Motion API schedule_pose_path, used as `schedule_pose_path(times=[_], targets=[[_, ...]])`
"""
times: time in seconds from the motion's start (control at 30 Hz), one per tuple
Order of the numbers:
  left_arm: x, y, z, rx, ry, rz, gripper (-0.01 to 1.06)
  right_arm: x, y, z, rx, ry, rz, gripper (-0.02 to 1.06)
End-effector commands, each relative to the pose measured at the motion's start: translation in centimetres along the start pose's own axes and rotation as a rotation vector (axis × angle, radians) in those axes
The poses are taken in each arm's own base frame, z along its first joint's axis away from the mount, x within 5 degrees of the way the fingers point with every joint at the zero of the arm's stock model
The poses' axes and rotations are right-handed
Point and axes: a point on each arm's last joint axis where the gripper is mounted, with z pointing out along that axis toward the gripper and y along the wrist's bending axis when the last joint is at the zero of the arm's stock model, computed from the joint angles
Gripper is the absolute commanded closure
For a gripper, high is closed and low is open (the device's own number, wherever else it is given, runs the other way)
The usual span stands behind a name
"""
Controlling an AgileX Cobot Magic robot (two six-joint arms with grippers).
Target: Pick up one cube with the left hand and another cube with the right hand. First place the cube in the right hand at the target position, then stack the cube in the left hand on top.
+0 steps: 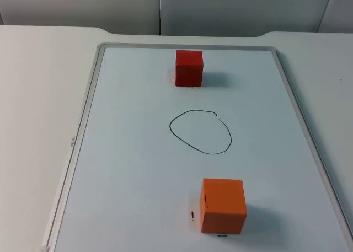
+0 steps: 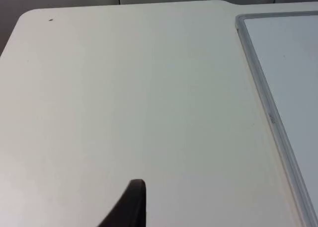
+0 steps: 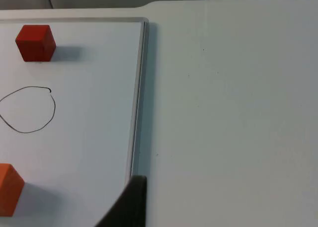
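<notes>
Red cube (image 1: 189, 68), drawn circle (image 1: 200, 131), orange cube (image 1: 222, 205)

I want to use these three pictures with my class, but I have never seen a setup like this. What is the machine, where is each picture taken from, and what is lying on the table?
This is a robot with two arms, each ending in a gripper. One picture comes from a fixed camera looking down onto the white table. The other two come from cameras on the arms' wrists; the dark shape at their edge is a fingertip of the left gripper and of the right gripper. Both arms wait beside the whiteboard, over bare table.

On the whiteboard lie a red cube at the far end, an orange cube at the near end, and between them a hand-drawn black circle, apparently the target. Neither cube touches the circle, and nothing is held.
</notes>
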Motion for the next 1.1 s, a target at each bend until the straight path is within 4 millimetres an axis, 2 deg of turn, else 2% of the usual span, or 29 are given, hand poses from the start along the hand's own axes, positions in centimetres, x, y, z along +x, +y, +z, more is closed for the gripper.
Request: schedule_pose_path(times=[0.0, 0.23, 0.37, 0.4, 0.53, 0.57, 0.6, 0.7, 0.73, 0.87, 0.9, 1.0, 1.03, 1.07], targets=[[-0.2, 0.0, -0.2, 0.005, -0.026, -0.008, 0.05, 0.1, 0.0, 0.1, 0.010, -0.007, 0.005, 0.00], [-2.2, -0.3, -1.1, 0.043, -0.145, -0.031, 0.05, 0.1, 0.0, 0.1, 0.010, -0.007, 0.005, 0.00], [-5.1, -0.7, -0.5, 0.094, -0.192, -0.074, 0.05, 0.1, 0.0, 0.1, 0.010, -0.007, 0.005, 0.00], [-5.1, -0.7, -0.5, 0.094, -0.192, -0.074, 0.05, 0.1, 0.0, 0.1, 0.010, -0.007, 0.005, 0.00], [-8.7, -0.9, 1.0, 0.128, -0.219, -0.094, 0.05, 0.1, 0.0, 0.1, 0.010, -0.007, 0.005, 0.00], [-8.7, -0.9, 1.0, 0.128, -0.219, -0.094, 0.05, 0.1, 0.0, 0.1, 0.010, -0.007, 0.005, 0.00], [-9.5, -0.9, 1.3, 0.134, -0.225, -0.086, 0.05, 0.1, 0.0, 0.1, 0.010, -0.007, 0.005, 0.00], [-12.1, -1.1, 2.5, 0.156, -0.254, -0.072, 0.05, 0.1, 0.0, 0.1, 0.010, -0.007, 0.005, 0.00], [-12.1, -1.1, 2.5, 0.156, -0.254, -0.072, 0.05, 0.1, 0.0, 0.1, 0.010, -0.007, 0.005, 0.00], [-15.6, -1.3, 5.7, 0.188, -0.245, -0.062, 0.05, 0.1, 0.0, 0.1, 0.010, -0.007, 0.005, 0.00], [-15.6, -1.3, 5.7, 0.188, -0.245, -0.062, 0.05, 0.1, 0.0, 0.1, 0.010, -0.007, 0.005, 0.00], [-17.8, -1.6, 8.3, 0.226, -0.211, -0.037, 0.05, 0.1, 0.0, 0.1, 0.010, -0.007, 0.005, 0.00], [-17.8, -1.6, 8.3, 0.226, -0.211, -0.037, 0.05, 0.1, 0.0, 0.1, 0.010, -0.007, 0.005, 0.00], [-18.5, -1.7, 9.6, 0.231, -0.201, -0.026, 0.05, 0.1, 0.0, 0.1, 0.010, -0.007, 0.005, 0.00]])
